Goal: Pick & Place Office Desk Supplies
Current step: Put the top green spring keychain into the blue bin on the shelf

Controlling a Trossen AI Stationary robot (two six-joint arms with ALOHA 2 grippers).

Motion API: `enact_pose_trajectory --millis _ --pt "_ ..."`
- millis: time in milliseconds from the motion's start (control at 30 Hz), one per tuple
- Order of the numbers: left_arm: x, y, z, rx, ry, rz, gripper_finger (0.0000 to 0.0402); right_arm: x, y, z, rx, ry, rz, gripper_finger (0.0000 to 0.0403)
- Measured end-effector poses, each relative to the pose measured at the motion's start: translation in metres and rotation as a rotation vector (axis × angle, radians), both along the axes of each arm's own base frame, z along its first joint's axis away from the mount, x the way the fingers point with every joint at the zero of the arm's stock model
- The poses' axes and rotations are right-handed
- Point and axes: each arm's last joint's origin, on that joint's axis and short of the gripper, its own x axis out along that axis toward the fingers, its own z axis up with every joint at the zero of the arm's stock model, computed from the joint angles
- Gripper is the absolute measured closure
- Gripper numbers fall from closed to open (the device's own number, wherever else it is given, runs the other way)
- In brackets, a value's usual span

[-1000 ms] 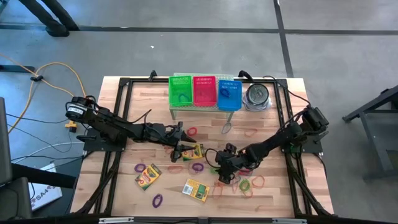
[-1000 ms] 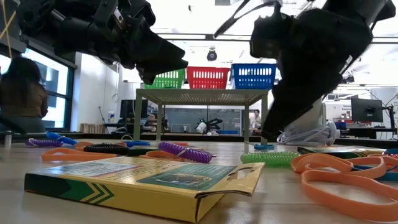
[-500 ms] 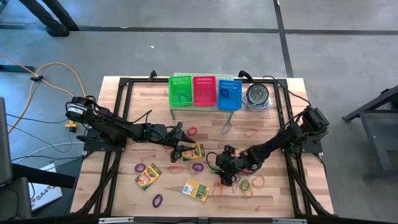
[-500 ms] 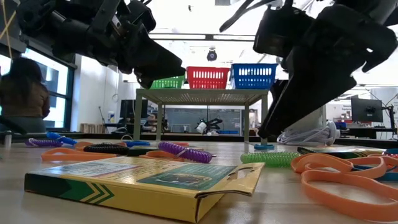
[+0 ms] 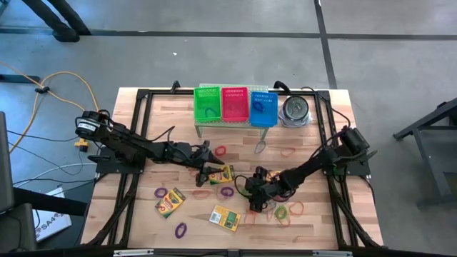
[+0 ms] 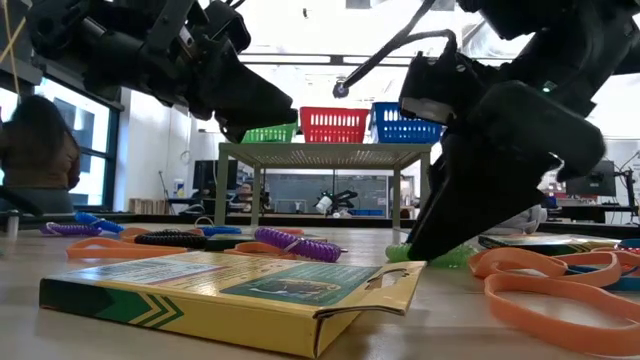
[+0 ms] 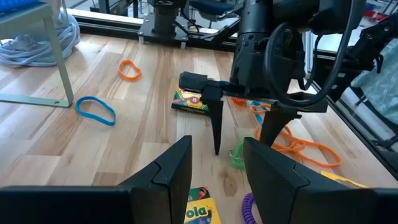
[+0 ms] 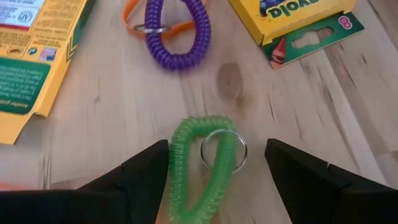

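Wooden bench (image 5: 143,214): green coiled loop (image 8: 198,163) with metal ring, between parted empty fingers of right gripper (image 8: 217,171). Crayon box (image 8: 297,22) beside (digit "8" legible). Left gripper (image 7: 214,165) parted, empty.

Green (image 5: 208,104), red (image 5: 234,103) and blue (image 5: 263,107) mesh baskets on a small stand; round metal tin (image 5: 295,109) beside them; wooden tabletop (image 5: 143,214).

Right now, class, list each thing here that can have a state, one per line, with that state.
Right gripper: open, fingers either side of the green coil loop.
Green coil loop: flat on the table, not gripped.
Left gripper: open, empty, above the table.
Purple coil loop: flat on the table.
Crayon box: lying flat, end flap open.
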Motion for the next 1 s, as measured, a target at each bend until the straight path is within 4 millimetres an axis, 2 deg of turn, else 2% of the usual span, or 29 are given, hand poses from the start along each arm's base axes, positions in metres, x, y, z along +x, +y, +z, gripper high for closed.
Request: enact_pose_trajectory --millis 467,567,700,1000 --pt "-0.0009 -0.0046 -0.0008 0.008 0.008 -0.018 0.0262 -0.0036 -0.0007 -0.0022 0.028 0.036 -0.043 0.0141" --pt "-0.0009 -0.0046 -0.0008 0.008 0.007 -0.018 0.0262 -0.0047 -0.0012 -0.0028 0.055 0.056 -0.065 0.0155" --pt "-0.0009 -0.0046 -0.0008 0.008 0.008 -0.018 0.0262 -0.0054 -0.0017 -0.0034 0.046 0.062 -0.064 0.0206" --pt "-0.0009 -0.0046 -0.0008 0.007 0.008 -0.018 0.0262 -0.0063 -0.0014 -0.0038 0.023 0.078 -0.007 0.0366"
